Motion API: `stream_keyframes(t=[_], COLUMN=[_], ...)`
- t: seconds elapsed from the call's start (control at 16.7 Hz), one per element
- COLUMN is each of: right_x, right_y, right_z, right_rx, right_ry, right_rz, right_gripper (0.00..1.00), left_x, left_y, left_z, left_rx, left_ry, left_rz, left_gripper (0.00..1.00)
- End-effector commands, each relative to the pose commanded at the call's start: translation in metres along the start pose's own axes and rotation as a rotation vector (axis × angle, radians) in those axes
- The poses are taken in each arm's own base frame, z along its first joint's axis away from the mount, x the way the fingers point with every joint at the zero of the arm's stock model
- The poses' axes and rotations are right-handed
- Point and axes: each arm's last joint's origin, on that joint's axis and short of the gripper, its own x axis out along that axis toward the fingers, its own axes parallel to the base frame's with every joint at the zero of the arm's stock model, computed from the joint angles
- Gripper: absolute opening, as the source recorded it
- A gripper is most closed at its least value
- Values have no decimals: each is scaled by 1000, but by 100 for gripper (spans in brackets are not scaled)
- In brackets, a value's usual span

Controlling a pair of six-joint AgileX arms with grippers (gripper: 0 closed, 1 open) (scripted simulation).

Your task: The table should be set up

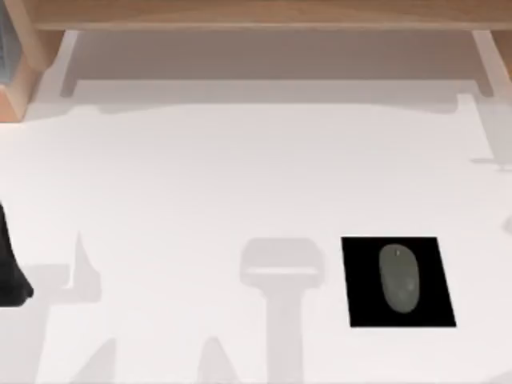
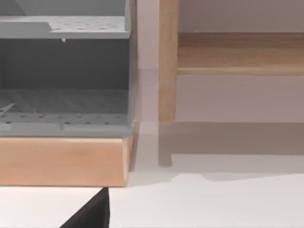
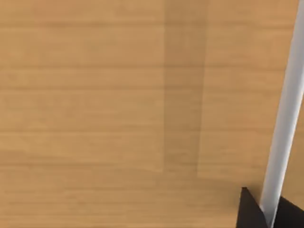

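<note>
From above, the table [image 1: 200, 184] spreads white and wide beneath me, its long axis running left to right, with most of its surface bare from the left edge across the middle. Along the far edge stands a wooden shelf [image 1: 264, 14], its legs coming down at the far left and far right corners, so the room to move is in front of it. On the right side, toward the near edge, a black pad [image 1: 362, 308] lies flat with a grey mouse [image 1: 398, 278] on it, the mouse's length pointing from near edge to far edge. At the far left corner a grey rack [image 2: 64, 71] sits on a wooden base [image 2: 61, 161], just beside a shelf leg [image 2: 167, 61]; my left wrist view looks straight at it across a strip of bare table. My left arm [image 1: 10, 268] is a dark shape at the table's left edge. A dark finger [image 2: 90, 213] tip juts into the left wrist view, and dark tips [image 3: 249, 211] into the right wrist view, which faces a wooden panel [image 3: 95, 95] and a white bar [image 3: 285, 123]. I cannot tell how far either gripper's jaws stand apart, nor whether they hold anything.
</note>
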Motion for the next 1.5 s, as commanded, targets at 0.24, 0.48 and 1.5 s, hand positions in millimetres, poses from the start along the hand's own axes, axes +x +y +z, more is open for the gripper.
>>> stream_keyframes(t=[0.24, 0.48, 1.5], right_x=[18, 55, 124], right_y=[1, 0, -1], right_z=[-1, 4, 11], right_rx=[2, -2, 2], right_ry=[7, 3, 6], right_rz=[2, -3, 0], right_gripper=[0, 0, 0], left_x=[0, 0, 0], left_y=[0, 0, 0], left_z=[0, 0, 0], left_rx=[0, 0, 0], left_ry=[0, 0, 0], left_rz=[0, 0, 0], left_gripper=[100, 100, 100])
